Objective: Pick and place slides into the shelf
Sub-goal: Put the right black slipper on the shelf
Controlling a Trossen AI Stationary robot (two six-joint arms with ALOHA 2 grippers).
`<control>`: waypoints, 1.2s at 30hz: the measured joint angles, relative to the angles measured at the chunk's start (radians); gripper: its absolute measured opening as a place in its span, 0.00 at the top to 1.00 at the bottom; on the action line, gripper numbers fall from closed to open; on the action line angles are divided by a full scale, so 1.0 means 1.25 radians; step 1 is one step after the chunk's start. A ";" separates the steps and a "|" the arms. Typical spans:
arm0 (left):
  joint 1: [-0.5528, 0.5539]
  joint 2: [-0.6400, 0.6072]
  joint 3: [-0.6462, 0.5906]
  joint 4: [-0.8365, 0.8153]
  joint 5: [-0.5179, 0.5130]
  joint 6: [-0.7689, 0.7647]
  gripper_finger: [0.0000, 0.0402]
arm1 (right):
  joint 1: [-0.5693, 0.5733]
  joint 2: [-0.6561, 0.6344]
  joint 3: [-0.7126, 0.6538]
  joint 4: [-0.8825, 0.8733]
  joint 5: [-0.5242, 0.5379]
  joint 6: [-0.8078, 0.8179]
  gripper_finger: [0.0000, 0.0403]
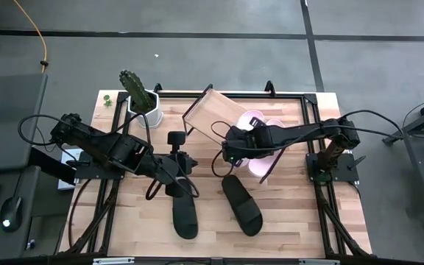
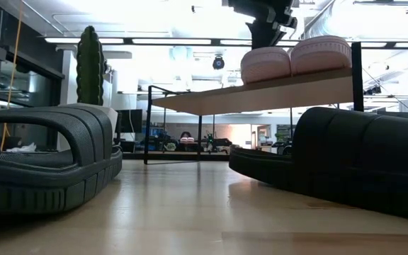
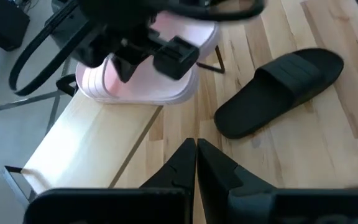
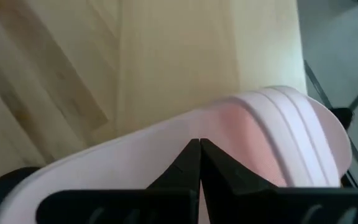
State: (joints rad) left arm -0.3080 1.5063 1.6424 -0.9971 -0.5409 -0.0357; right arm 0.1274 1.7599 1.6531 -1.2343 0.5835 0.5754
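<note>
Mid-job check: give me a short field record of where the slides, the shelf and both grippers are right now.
pink slides: two, side by side on the shelf's right end
black slides: two on the tabletop, one near the left arm, one to its right
shelf: slanted wood board, left part bare
right gripper: over the shelf by the pink slides, fingers shut, not seen holding anything
left gripper: above the table near the black slides, fingers shut, empty
other: potted cactus left of the shelf
</note>
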 joint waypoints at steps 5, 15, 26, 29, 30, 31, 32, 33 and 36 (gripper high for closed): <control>0.000 0.000 0.000 -0.045 0.003 -0.003 0.99 | 0.020 0.000 0.000 0.010 -0.001 -0.016 1.00; -0.001 0.000 0.000 -0.142 0.136 -0.074 0.97 | 0.066 0.000 0.000 0.041 -0.049 -0.052 1.00; -0.001 0.002 -0.006 -0.144 0.370 -0.125 0.93 | 0.147 0.000 0.000 0.161 -0.255 -0.139 1.00; -0.001 0.002 -0.024 -0.141 0.395 -0.141 0.92 | 0.175 0.000 0.000 0.177 -0.300 -0.140 1.00; -0.001 0.002 -0.030 -0.142 0.401 -0.143 0.92 | 0.184 0.000 0.000 0.179 -0.316 -0.139 1.00; 0.000 0.002 -0.036 -0.141 0.408 -0.143 0.92 | 0.194 0.000 0.000 0.180 -0.330 -0.139 1.00; 0.000 0.002 -0.041 -0.141 0.415 -0.142 0.92 | 0.202 0.000 0.000 0.185 -0.344 -0.139 1.00; 0.000 0.002 -0.046 -0.140 0.422 -0.142 0.92 | 0.211 0.000 0.000 0.190 -0.356 -0.139 1.00; 0.000 0.002 -0.059 -0.125 0.427 -0.143 0.92 | 0.239 0.000 0.000 0.207 -0.372 -0.139 1.00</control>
State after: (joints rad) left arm -0.3080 1.5085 1.5685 -1.1538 -0.0074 -0.2142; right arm 0.4258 1.7596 1.6537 -0.9762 0.1189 0.4021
